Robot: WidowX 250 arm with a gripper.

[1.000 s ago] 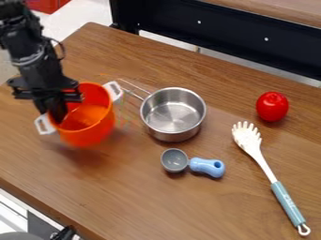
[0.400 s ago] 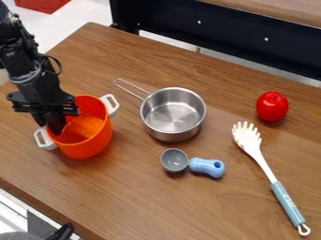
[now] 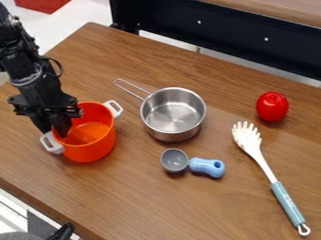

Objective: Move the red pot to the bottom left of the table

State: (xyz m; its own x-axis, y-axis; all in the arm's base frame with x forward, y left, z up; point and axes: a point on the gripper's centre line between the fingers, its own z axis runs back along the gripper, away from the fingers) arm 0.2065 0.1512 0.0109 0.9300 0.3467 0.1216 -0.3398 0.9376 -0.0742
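The saucepan [image 3: 172, 115] sits behind the scoop [image 3: 207, 167], between the pot [image 3: 94, 151] and (well apart) the tomato [image 3: 272, 107].

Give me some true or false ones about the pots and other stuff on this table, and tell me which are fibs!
1. The red pot has two white handles. True.
2. The tomato is inside the silver pan. False: the tomato sits on the table.
3. The tool is at the silver pan. False: the tool is at the red pot.
4. The scoop's handle is blue. True.
5. The red pot is upside down. False: it stands upright.
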